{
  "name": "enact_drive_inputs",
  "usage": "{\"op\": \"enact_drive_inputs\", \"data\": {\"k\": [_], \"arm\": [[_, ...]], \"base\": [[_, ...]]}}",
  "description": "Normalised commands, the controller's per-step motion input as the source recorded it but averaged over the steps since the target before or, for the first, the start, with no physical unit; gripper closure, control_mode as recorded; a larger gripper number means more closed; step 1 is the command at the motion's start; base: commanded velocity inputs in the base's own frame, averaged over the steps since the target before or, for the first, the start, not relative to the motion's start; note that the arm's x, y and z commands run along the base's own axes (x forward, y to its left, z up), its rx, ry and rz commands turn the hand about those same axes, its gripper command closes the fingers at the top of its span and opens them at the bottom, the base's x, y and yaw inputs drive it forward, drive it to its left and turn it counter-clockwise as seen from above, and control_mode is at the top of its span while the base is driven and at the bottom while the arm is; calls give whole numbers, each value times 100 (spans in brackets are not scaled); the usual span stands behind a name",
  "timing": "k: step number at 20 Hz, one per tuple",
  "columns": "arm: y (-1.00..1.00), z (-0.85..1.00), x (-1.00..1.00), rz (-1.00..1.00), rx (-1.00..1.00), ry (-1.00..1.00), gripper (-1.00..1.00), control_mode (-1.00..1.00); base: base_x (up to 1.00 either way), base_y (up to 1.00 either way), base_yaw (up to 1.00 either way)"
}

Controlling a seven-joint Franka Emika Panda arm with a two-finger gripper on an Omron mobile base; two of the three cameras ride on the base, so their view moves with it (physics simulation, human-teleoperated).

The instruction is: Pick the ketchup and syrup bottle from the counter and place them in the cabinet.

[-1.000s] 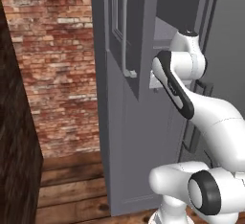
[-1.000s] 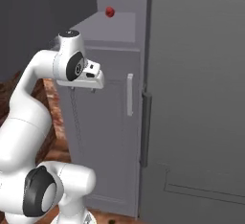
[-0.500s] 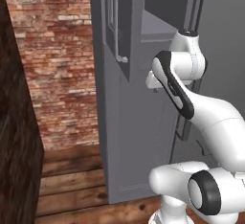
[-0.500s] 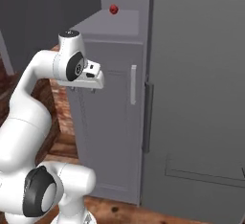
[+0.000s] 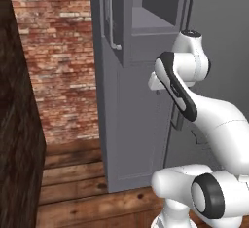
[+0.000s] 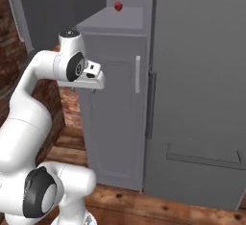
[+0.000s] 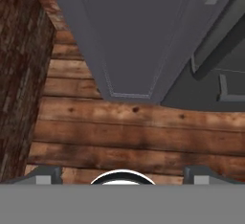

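Up on top of the low grey cabinet (image 6: 115,99) sits the small bright red ketchup bottle (image 6: 118,6); the base has rolled closer, two-finger gripper (image 7: 122,173) spread wide, empty, syrup pending.

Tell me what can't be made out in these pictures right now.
- Gripper: hand view shows its tips wide apart at the bottom edge; nothing between them.
- Small red thing atop the low cabinet, right base view: too small to identify.
- Open shelf, left base view: its upper part is cut off by the frame's top edge.
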Motion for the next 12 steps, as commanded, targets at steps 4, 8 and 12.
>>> {"op": "enact_drive_inputs", "data": {"k": [4, 8, 12], "arm": [[0, 0, 0, 0, 0, 0, -100, 100], [0, 0, 0, 0, 0, 0, -100, 100], [0, 0, 0, 0, 0, 0, -100, 100]], "base": [[-48, -2, 0], [-27, -32, 0], [-10, -63, 0]]}}
